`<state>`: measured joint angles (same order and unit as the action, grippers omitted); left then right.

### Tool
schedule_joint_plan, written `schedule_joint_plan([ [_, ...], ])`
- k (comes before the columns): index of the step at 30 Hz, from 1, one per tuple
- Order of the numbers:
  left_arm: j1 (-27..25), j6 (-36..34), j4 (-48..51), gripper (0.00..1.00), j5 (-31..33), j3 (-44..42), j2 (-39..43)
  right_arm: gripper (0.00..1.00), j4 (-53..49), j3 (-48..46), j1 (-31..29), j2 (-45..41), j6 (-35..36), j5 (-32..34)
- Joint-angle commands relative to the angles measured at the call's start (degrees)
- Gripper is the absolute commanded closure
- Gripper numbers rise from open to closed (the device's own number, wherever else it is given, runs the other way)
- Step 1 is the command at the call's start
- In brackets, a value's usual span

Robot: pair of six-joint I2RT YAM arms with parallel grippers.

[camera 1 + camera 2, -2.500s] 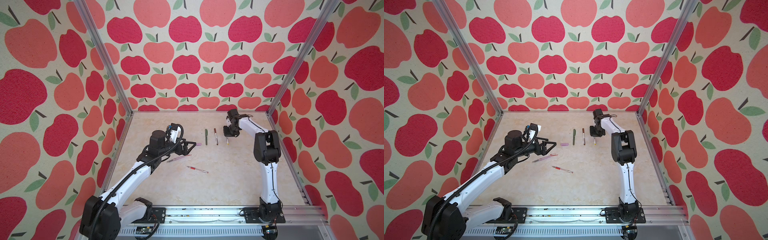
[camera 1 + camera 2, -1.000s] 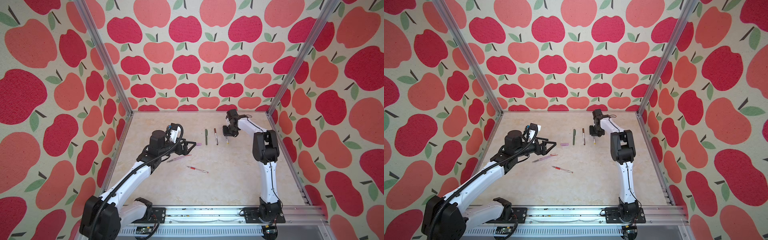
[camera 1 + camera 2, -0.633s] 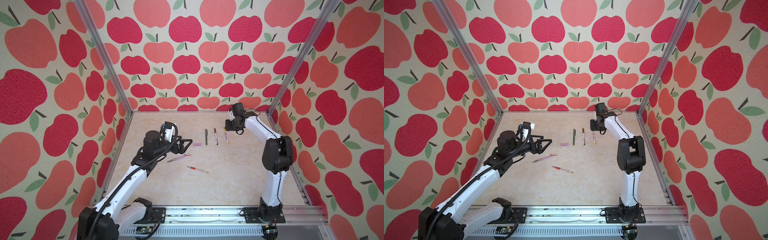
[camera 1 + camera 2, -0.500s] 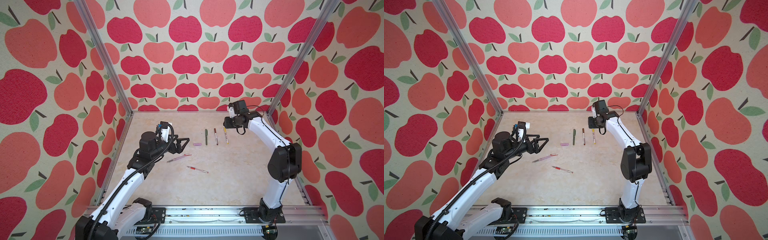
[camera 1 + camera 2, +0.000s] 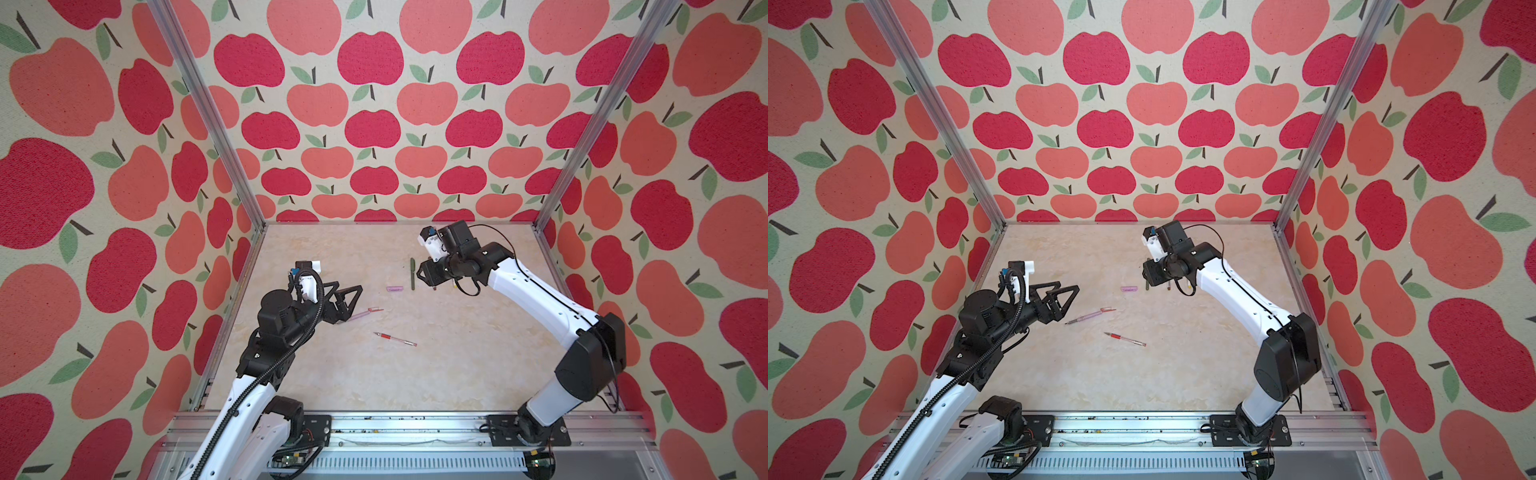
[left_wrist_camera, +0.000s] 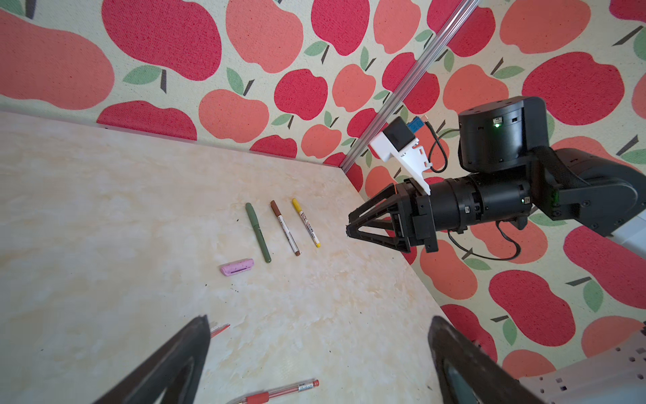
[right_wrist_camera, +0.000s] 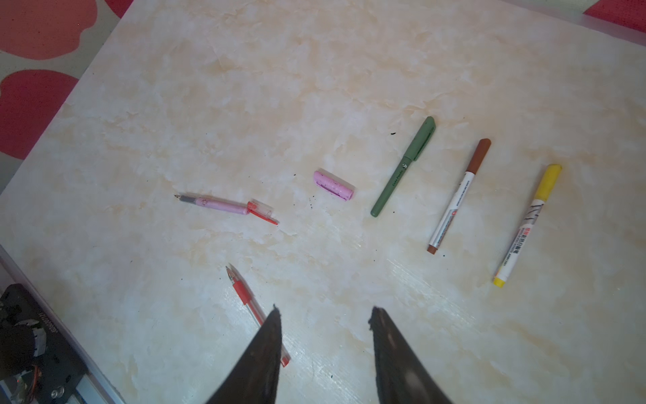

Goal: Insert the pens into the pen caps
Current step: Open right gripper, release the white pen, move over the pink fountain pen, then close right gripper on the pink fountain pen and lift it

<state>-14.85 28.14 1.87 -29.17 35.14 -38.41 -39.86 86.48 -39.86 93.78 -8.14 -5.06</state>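
As right pincer (image 7: 324,309) gapes, pens (image 7: 402,168) seem ahead.

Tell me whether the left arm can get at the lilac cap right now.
Probably yes. The left gripper is open and empty, and the lilac cap lies just ahead of it on bare table, apart from the green pen, with nothing between.

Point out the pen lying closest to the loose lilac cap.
The dark green pen: its end lies just beside the lilac cap; the rest lie farther off.
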Motion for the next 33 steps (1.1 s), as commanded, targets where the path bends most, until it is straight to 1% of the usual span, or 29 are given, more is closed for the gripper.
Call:
schedule_joint_plan([
  [1,0.5,3.0,5.9,0.01,4.4,-0.9,2.0,0.55,-2.6,-0.2,-4.0,0.9,2.5,-0.4],
  [4,0.9,6.1,12.7,0.01,9.9,-0.5,3.0,0.55,-4.1,2.3,-7.5,4.9,5.5,-1.2],
  [7,1.4,8.6,19.2,0.01,13.8,-0.1,4.8,0.55,-5.3,6.3,-10.1,10.1,8.8,-2.8],
  [10,1.7,10.5,24.3,0.01,17.7,0.1,8.3,0.54,-5.9,10.8,-12.5,15.9,11.8,-3.4],
  [13,1.7,11.5,27.0,0.01,19.8,0.1,12.9,0.52,-7.2,16.7,-14.6,22.3,14.6,-3.2],
  [17,1.8,12.8,29.4,0.01,21.8,-0.1,17.8,0.49,-9.0,25.0,-17.1,30.1,17.4,-1.7],
  [20,1.8,13.6,31.3,0.01,22.4,-0.6,19.6,0.45,-8.6,29.5,-18.1,34.7,18.7,-1.3],
  [28,1.8,15.7,33.7,0.01,22.1,-0.1,20.8,0.39,-7.4,37.5,-18.3,44.2,19.6,-2.1],
  [33,1.8,15.4,32.0,0.01,21.1,-0.9,19.8,0.38,-7.7,40.2,-18.7,47.7,19.6,-2.8],
])
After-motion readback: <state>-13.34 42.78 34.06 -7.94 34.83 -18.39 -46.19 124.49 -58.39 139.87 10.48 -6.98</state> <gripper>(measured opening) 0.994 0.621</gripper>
